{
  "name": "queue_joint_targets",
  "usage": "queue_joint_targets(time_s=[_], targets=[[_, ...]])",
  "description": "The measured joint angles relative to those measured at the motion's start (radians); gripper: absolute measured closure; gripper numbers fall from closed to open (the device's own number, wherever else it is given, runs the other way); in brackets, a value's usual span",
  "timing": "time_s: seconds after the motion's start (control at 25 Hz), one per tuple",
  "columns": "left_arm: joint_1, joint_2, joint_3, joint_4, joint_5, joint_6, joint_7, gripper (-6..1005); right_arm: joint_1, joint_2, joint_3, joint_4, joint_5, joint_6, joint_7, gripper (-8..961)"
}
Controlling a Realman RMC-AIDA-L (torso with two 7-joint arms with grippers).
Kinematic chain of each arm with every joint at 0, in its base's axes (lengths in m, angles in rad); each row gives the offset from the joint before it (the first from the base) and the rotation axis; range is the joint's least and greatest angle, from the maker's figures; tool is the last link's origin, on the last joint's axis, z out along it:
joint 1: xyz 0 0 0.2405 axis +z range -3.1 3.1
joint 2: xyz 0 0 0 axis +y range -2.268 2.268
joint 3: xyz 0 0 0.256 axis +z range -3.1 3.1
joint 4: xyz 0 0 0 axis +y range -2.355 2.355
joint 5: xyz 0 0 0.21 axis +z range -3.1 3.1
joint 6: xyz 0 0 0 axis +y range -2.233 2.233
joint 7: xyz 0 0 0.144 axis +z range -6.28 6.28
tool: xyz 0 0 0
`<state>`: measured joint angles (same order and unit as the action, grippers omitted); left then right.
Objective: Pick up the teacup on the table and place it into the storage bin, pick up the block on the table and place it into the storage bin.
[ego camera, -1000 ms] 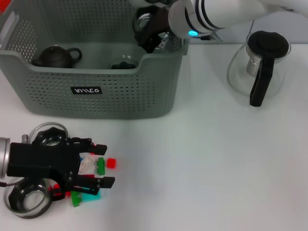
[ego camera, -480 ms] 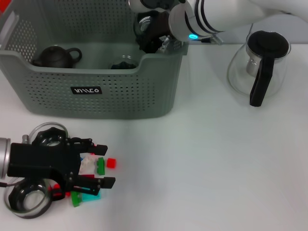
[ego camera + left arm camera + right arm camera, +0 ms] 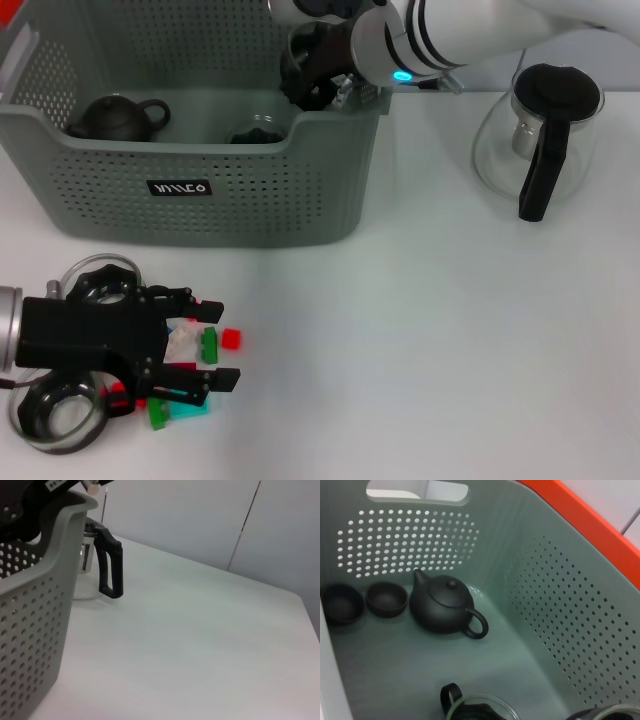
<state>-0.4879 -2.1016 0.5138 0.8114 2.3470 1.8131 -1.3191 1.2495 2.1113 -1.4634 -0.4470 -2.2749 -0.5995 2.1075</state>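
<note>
A glass teacup (image 3: pixel 58 418) is seen at the near left corner of the tabletop (image 3: pixel 430 330), partly under the left gripper (image 3: pixel 190 348), whose fingers are spread wide over small coloured blocks (image 3: pixel 205 345). Glass is judged light, rigid, slippery and breakable, so a hold across the rim or at the handle is advised. A block is judged light and stiff, best pinched on flat faces. The storage bin (image 3: pixel 200 190) stands at the far left of the tabletop, holding a dark teapot (image 3: pixel 445 602) and small cups (image 3: pixel 384 599). The right gripper (image 3: pixel 318 68) is over the bin's far right corner; its fingers cannot be told.
</note>
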Motion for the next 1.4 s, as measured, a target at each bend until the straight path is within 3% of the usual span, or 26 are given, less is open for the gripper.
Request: queue_joint_targets(time_s=[0.28, 0.4, 0.6, 0.76, 1.04, 1.24, 1.4], targets=[[0.001, 0.000, 0.000, 0.000, 0.000, 0.000, 0.000, 114, -0.002, -0.001, 0.000, -0.003, 0.000, -0.008, 0.000, 791], [0.003, 0.000, 0.000, 0.000, 0.000, 0.000, 0.000, 114, -0.002, -0.002, 0.000, -0.009, 0.000, -0.022, 0.000, 674], [0.006, 0.001, -0.002, 0.002, 0.000, 0.003, -0.001, 114, -0.009, -0.003, 0.000, -0.030, 0.000, -0.041, 0.001, 657], [0.008, 0.001, -0.019, 0.006, 0.000, 0.007, -0.001, 114, -0.048, -0.003, 0.000, -0.107, -0.002, -0.059, 0.002, 516], [0.010, 0.017, -0.121, 0.029, 0.000, 0.049, -0.001, 113, -0.238, -0.005, -0.010, -0.474, 0.069, -0.107, -0.010, 278], [0.017, 0.027, -0.186, 0.060, 0.000, 0.114, 0.001, 113, -0.429, -0.010, -0.025, -0.703, 0.271, -0.173, -0.129, 251], [0.031, 0.029, -0.199, 0.102, -0.001, 0.145, 0.001, 114, -0.571, -0.012, -0.020, -0.798, 0.482, -0.301, -0.281, 229]])
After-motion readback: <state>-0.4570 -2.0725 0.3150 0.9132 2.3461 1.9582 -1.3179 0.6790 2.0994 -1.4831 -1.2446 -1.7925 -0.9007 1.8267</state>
